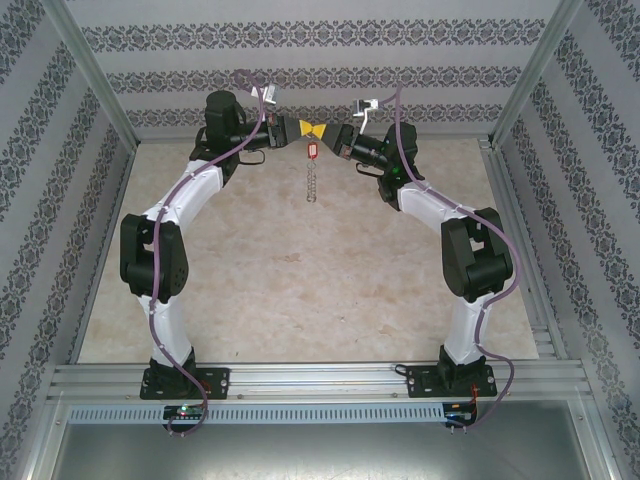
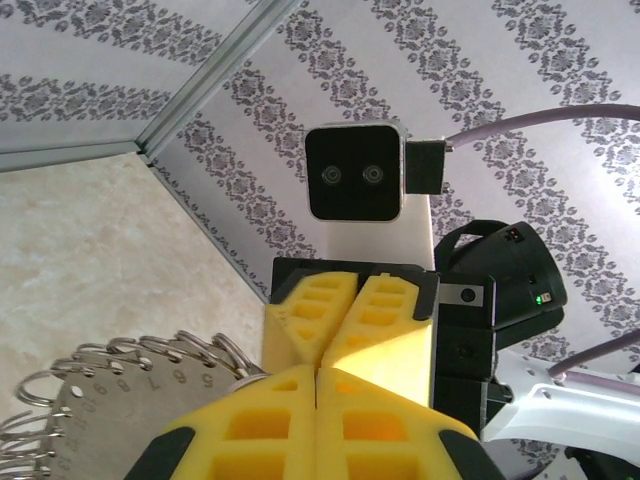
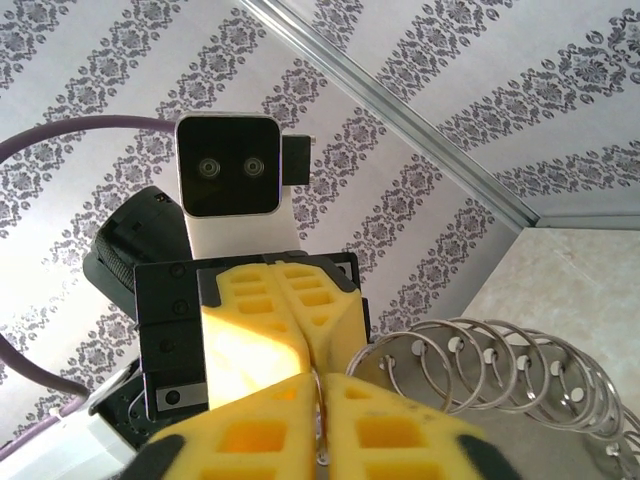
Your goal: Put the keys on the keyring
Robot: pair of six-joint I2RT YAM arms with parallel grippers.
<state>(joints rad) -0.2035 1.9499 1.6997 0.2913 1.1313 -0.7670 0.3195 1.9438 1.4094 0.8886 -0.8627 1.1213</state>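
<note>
Both grippers meet tip to tip high above the far middle of the table. From the meeting point hang the red-headed key (image 1: pixel 312 151) and, below it, the keyring (image 1: pixel 311 182) with its string of small silvery rings. My left gripper (image 1: pixel 303 129) is shut, its yellow pads pressed together (image 2: pixel 318 372). The keyring's rings and a numbered metal tag (image 2: pixel 130 385) come out beside its left pad. My right gripper (image 1: pixel 321 131) is slightly open around the keyring's thin wire, which runs down the slit between its pads (image 3: pixel 320 400). More rings (image 3: pixel 500 360) fan out to the right.
The beige table (image 1: pixel 300 290) is ringed by patterned walls and a metal frame (image 1: pixel 95 85). Each wrist view faces the other arm's camera block (image 2: pixel 355 172) at close range. Purple cables (image 1: pixel 405 150) loop off both wrists.
</note>
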